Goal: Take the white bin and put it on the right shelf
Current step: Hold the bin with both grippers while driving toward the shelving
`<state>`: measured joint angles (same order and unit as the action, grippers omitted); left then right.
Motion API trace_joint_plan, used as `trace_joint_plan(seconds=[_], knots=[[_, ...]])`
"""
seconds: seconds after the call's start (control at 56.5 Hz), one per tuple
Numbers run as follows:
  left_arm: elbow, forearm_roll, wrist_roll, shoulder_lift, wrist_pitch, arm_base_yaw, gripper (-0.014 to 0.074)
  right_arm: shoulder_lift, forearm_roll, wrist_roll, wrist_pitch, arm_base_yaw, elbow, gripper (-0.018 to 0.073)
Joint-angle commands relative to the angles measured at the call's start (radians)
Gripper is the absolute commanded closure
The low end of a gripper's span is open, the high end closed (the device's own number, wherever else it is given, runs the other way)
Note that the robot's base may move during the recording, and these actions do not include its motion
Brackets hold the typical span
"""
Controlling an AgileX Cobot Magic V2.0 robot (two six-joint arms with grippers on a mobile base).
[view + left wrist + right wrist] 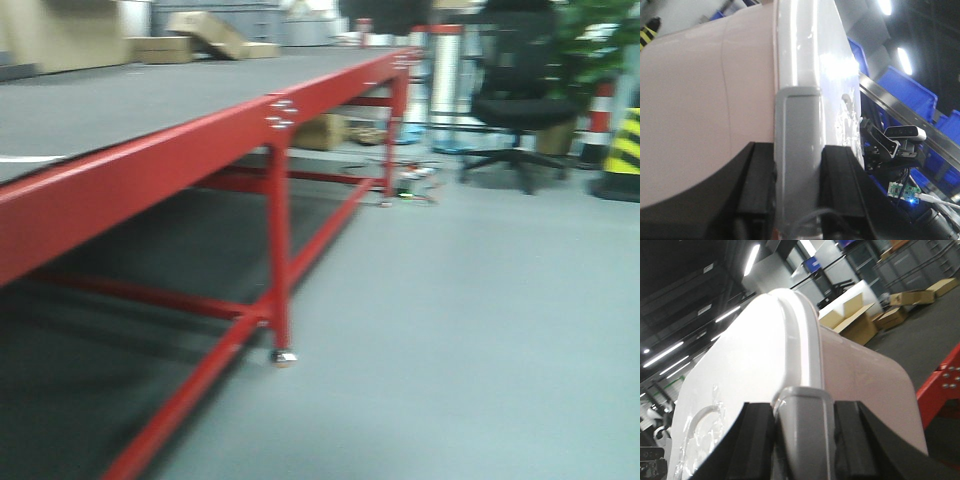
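Red-framed table (150, 165), grey floor (470, 330), black office chair (520, 90).

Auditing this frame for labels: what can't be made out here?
Wrist views: lid hides what the bin holds.
Wrist views: left end effector and right end effector are cut off by the bottom edge.
Front view: blurred; table shows, no bin or arms.
All views: shelf not identifiable.

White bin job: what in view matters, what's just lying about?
Job: white bin; left gripper and right gripper, both clamped on it.
Lying about: red-framed table, black office chair, cardboard boxes, blue crates.
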<state>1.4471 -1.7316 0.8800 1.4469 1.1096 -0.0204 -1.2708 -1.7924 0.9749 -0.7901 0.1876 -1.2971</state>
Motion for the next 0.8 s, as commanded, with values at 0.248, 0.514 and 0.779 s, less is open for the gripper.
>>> trace_joint_plan(seconds=[0.248,0.514,0.779], knots=[[0.036,-0.065,0.031,-0.047,0.221,0.029,0.0723,0.036,-0.127,0.017,-0.08,-0.016,-0.035,0.049],[0.036,-0.065,0.031,-0.047,0.221,0.029,0.0723,0.036,-0.127,0.017,-0.08,-0.016,-0.035,0.049],[0.036,-0.065,0.031,-0.047,0.221,0.029,0.0723,0.036,-0.127,0.017,-0.08,-0.016,-0.035,0.049]])
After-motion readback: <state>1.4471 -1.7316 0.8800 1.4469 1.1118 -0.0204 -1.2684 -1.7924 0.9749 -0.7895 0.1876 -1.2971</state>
